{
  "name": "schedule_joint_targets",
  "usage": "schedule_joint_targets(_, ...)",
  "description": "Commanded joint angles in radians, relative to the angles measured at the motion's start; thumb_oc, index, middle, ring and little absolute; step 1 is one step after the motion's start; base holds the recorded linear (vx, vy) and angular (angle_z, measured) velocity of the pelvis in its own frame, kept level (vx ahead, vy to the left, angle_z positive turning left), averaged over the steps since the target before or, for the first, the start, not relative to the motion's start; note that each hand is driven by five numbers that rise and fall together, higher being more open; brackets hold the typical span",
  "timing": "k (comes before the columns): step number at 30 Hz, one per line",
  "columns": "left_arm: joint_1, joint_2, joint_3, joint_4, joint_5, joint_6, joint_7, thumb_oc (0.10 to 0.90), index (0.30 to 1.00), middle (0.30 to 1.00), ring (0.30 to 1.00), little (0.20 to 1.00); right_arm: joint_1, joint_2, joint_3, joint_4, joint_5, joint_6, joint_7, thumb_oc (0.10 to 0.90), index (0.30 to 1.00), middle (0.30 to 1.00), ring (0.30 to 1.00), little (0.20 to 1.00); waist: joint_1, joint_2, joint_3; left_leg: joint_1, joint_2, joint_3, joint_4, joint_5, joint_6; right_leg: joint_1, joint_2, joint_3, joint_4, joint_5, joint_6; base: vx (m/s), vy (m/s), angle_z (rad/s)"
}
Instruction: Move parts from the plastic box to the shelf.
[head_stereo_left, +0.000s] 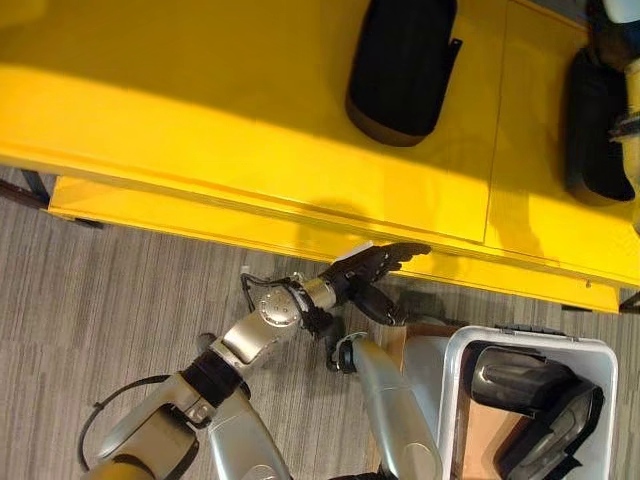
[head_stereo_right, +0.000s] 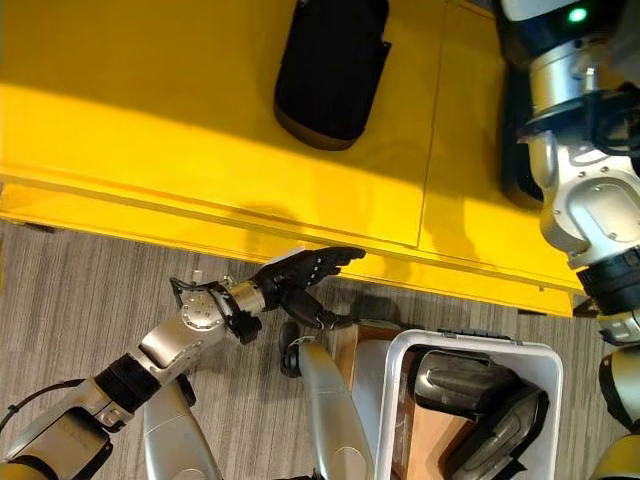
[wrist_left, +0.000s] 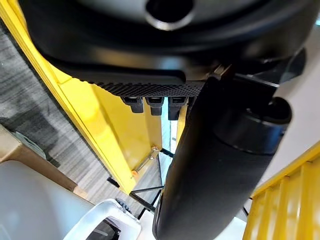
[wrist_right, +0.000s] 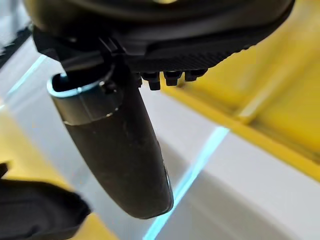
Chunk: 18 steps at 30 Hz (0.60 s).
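Your left hand (head_stereo_left: 375, 268) sits at centre frame, fingers straight and relaxed with nothing in them, hovering at the front edge of the yellow shelf (head_stereo_left: 200, 120). Upper centre, one black part (head_stereo_left: 400, 65) lies on the shelf; a second black part (head_stereo_left: 595, 125) lies at upper right. Your right hand (wrist_right: 150, 55) shows by its wrist camera; it is open and empty. Lower right, the white plastic box (head_stereo_left: 455, 385) holds more dark parts (head_stereo_left: 540, 400).
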Motion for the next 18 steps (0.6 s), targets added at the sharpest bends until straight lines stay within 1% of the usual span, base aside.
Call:
schedule_joint_targets(1, -0.003, -0.107, 0.082, -0.166, -0.036, -0.179, -0.005, 0.9, 1.0, 1.0, 1.0, 1.0, 0.031, -0.072, -0.175, -0.167, 0.005, -0.013, -0.061, 0.9, 1.0, 1.0, 1.0, 1.0, -0.048, 0.037, -0.086, 0.054, 0.066, -0.033, -0.074, -0.033, 0.081, -0.001, -0.069, 0.051, 0.021, -0.04, 0.078, -0.02, 0.241, -0.15)
schedule_joint_targets(3, 0.007, -0.109, 0.101, -0.173, -0.04, -0.184, -0.009, 0.9, 1.0, 1.0, 1.0, 1.0, 0.101, -0.068, -0.244, -0.22, 0.004, -0.043, -0.055, 0.9, 1.0, 1.0, 1.0, 1.0, -0.058, 0.047, -0.087, 0.063, 0.058, -0.024, -0.074, -0.043, 0.083, 0.003, -0.074, 0.061, 0.009, -0.033, 0.08, -0.02, 0.177, -0.13)
schedule_joint_targets(5, 0.013, -0.108, 0.111, -0.178, -0.042, -0.188, -0.013, 0.9, 1.0, 1.0, 1.0, 1.0, 0.151, -0.064, -0.286, -0.258, 0.011, -0.05, -0.048, 0.9, 1.0, 1.0, 1.0, 1.0, -0.067, 0.053, -0.089, 0.072, 0.054, -0.015, -0.077, -0.049, 0.082, 0.006, -0.076, 0.069, -0.003, -0.026, 0.083, -0.02, 0.139, -0.07)
schedule_joint_targets(8, 0.035, -0.105, 0.147, -0.202, -0.05, -0.209, -0.014, 0.9, 1.0, 1.0, 1.0, 1.0, 0.279, -0.046, -0.381, -0.325, 0.006, -0.099, -0.059, 0.9, 1.0, 1.0, 1.0, 1.0, -0.094, 0.074, -0.09, 0.099, 0.044, 0.013, -0.089, -0.063, 0.085, 0.014, -0.081, 0.087, -0.03, -0.012, 0.088, -0.04, 0.212, -0.08)
schedule_joint_targets(11, 0.046, -0.1, 0.162, -0.215, -0.055, -0.218, -0.01, 0.9, 1.0, 1.0, 1.0, 1.0, 0.345, -0.032, -0.429, -0.363, 0.031, -0.101, -0.06, 0.9, 1.0, 1.0, 1.0, 1.0, -0.105, 0.083, -0.091, 0.118, 0.038, 0.027, -0.097, -0.068, 0.085, 0.024, -0.086, 0.098, -0.051, -0.003, 0.091, -0.03, 0.16, -0.12)
schedule_joint_targets(13, 0.064, -0.097, 0.179, -0.222, -0.056, -0.252, 0.011, 0.9, 1.0, 1.0, 1.0, 1.0, 0.422, -0.003, -0.47, -0.381, 0.058, -0.123, -0.096, 0.9, 1.0, 1.0, 1.0, 1.0, -0.122, 0.092, -0.096, 0.146, 0.034, 0.048, -0.116, -0.07, 0.085, 0.038, -0.088, 0.107, -0.078, 0.008, 0.093, -0.03, 0.198, -0.15)
schedule_joint_targets(14, 0.067, -0.096, 0.18, -0.224, -0.057, -0.258, 0.017, 0.9, 1.0, 1.0, 1.0, 1.0, 0.434, 0.002, -0.477, -0.384, 0.067, -0.125, -0.103, 0.9, 1.0, 1.0, 1.0, 1.0, -0.124, 0.093, -0.097, 0.151, 0.033, 0.051, -0.119, -0.07, 0.085, 0.041, -0.088, 0.108, -0.082, 0.009, 0.093, -0.02, 0.197, -0.11)
schedule_joint_targets(15, 0.082, -0.096, 0.202, -0.231, -0.054, -0.268, 0.028, 0.9, 1.0, 1.0, 1.0, 1.0, 0.494, 0.034, -0.506, -0.392, 0.086, -0.144, -0.139, 0.9, 1.0, 1.0, 1.0, 1.0, -0.133, 0.098, -0.104, 0.173, 0.028, 0.064, -0.131, -0.073, 0.088, 0.057, -0.09, 0.113, -0.103, 0.015, 0.092, -0.01, 0.163, -0.12)
schedule_joint_targets(17, 0.092, -0.097, 0.216, -0.231, -0.045, -0.274, 0.036, 0.9, 1.0, 1.0, 1.0, 1.0, 0.534, 0.059, -0.523, -0.398, 0.096, -0.165, -0.166, 0.9, 1.0, 1.0, 1.0, 1.0, -0.143, 0.102, -0.109, 0.189, 0.024, 0.075, -0.137, -0.075, 0.089, 0.067, -0.091, 0.118, -0.117, 0.02, 0.092, 0.0, 0.199, -0.15)
schedule_joint_targets(18, 0.105, -0.098, 0.231, -0.232, -0.053, -0.287, 0.046, 0.9, 1.0, 1.0, 1.0, 1.0, 0.59, 0.092, -0.55, -0.41, 0.118, -0.185, -0.188, 0.9, 1.0, 1.0, 1.0, 1.0, -0.153, 0.106, -0.118, 0.213, 0.016, 0.088, -0.145, -0.08, 0.09, 0.084, -0.093, 0.127, -0.141, 0.031, 0.094, 0.01, 0.275, -0.12)
